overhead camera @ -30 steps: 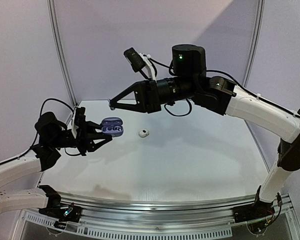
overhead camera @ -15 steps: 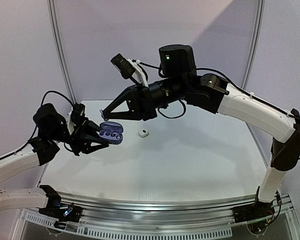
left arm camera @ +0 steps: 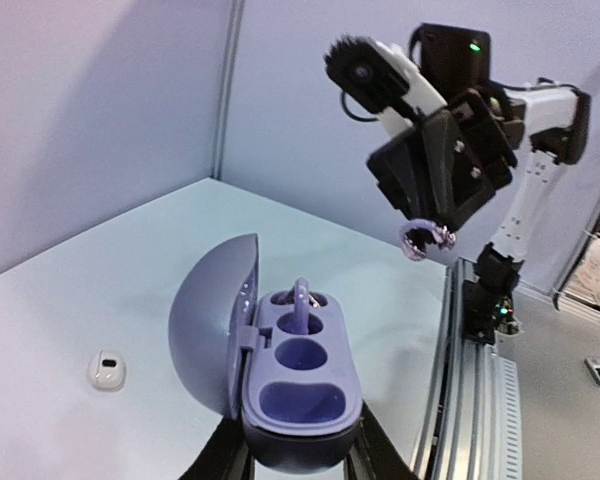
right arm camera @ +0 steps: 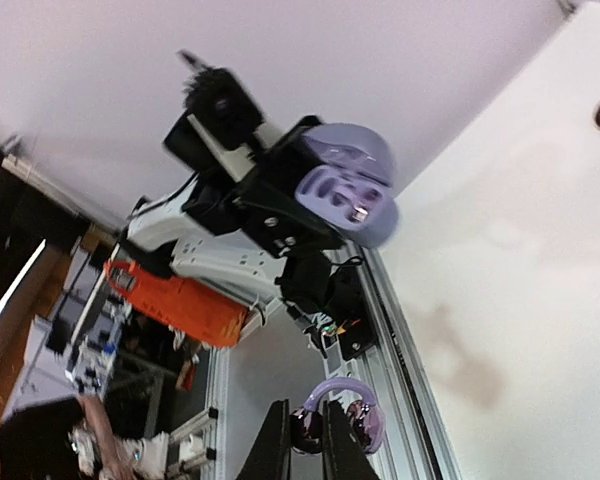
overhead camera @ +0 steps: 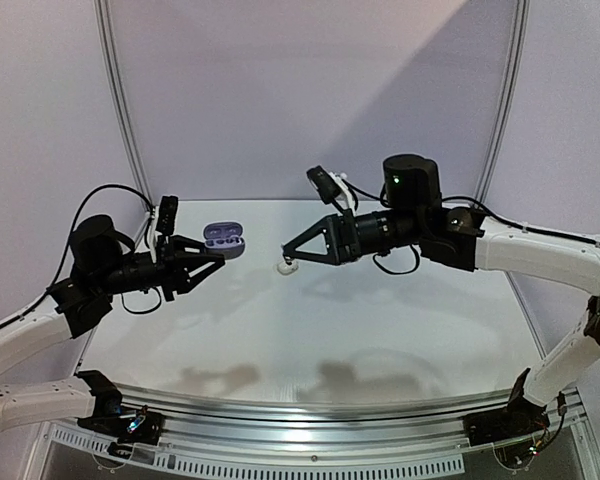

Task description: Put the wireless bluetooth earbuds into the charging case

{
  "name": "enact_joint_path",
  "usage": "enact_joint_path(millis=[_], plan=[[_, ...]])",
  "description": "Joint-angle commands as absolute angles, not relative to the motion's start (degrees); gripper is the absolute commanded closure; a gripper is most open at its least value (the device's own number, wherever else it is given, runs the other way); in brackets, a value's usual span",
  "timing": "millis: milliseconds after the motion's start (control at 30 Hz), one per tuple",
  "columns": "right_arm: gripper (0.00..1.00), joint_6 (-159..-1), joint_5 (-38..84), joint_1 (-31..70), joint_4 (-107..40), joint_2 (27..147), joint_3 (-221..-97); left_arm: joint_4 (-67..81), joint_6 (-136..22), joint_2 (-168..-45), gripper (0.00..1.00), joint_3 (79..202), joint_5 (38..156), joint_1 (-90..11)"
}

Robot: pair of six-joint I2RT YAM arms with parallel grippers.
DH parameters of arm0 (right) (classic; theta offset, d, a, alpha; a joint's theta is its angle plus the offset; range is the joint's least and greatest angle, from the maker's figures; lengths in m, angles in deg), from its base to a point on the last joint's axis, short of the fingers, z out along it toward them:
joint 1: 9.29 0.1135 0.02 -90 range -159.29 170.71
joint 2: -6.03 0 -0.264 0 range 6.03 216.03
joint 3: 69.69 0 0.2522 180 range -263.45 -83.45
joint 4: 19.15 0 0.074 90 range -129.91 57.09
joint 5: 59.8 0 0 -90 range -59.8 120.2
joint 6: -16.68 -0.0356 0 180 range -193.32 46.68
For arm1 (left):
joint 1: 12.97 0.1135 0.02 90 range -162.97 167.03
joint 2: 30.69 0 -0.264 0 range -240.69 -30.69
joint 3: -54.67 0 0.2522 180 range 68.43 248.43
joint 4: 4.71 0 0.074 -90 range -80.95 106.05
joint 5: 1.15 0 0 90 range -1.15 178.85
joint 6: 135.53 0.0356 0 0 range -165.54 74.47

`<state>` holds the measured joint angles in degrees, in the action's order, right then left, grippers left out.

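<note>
The right gripper (right arm camera: 305, 440) has its two fingers pinched nearly together on a purple earbud (right arm camera: 340, 415). It's a glossy little C-shaped clip, with a pale lilac arch joining two darker rounded ends. From the left wrist view that bud (left arm camera: 425, 238) hangs in the air, off to the right of the case and apart from it.

The left gripper (overhead camera: 208, 262) is clamped narrow on the base of the charging case (left arm camera: 300, 400), holding it up off the table (overhead camera: 380, 330) over the far left part. The case is a lilac pebble with the lid flipped open and standing on its left side. The tray faces up with rounded wells, and the far well already has a second purple earbud (left arm camera: 300, 298) in it, arch poking up. The other wells look bare.

A small white rounded block sits on the table between the two grippers, just under the right gripper's tip in the top view.
</note>
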<state>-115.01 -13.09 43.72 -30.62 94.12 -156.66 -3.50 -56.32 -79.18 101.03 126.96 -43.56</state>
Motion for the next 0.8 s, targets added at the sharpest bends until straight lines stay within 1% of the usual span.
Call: enact_joint_path(millis=[0, 167, 300, 367, 433, 567, 633, 767], plan=[[1.0, -128.21, -2.88, 43.31, -22.87, 91.95, -146.91, 2.64, -57.59, -78.19, 1.0, 99.3, 116.02, -41.89], [1.0, -139.21, 8.69, 43.19, -20.5, 94.23, -137.85, 2.67, -59.09, -77.9, 1.0, 98.62, 115.35, -41.11], [1.0, -151.59, 10.49, 43.2, -6.6, 101.26, -132.89, 2.64, -59.58, -77.65, 1.0, 98.32, 115.42, -40.93], [1.0, -154.55, 10.45, 43.19, -3.67, 106.92, -134.14, 2.8, -59.74, -77.42, 1.0, 98.14, 115.4, -40.93], [1.0, -155.45, 10.03, 43.23, -4.04, 111.73, -137.5, 3.05, -60.0, -77.22, 1.0, 97.97, 115.37, -40.84], [1.0, -157.43, 9.64, 43.33, -2.31, 118.91, -143.08, 3.25, -60.21, -76.72, 1.0, 97.55, 115.22, -40.66], [1.0, -158.73, 9.76, 43.33, -2.09, 121.3, -144.19, 3.09, -60.21, -76.59, 1.0, 97.29, 115.07, -40.6], [1.0, -163.66, 9.56, 43.42, 2.82, 126.3, -143.46, 2.41, -59.88, -76.44, 1.0, 96.76, 115.0, -40.41]])
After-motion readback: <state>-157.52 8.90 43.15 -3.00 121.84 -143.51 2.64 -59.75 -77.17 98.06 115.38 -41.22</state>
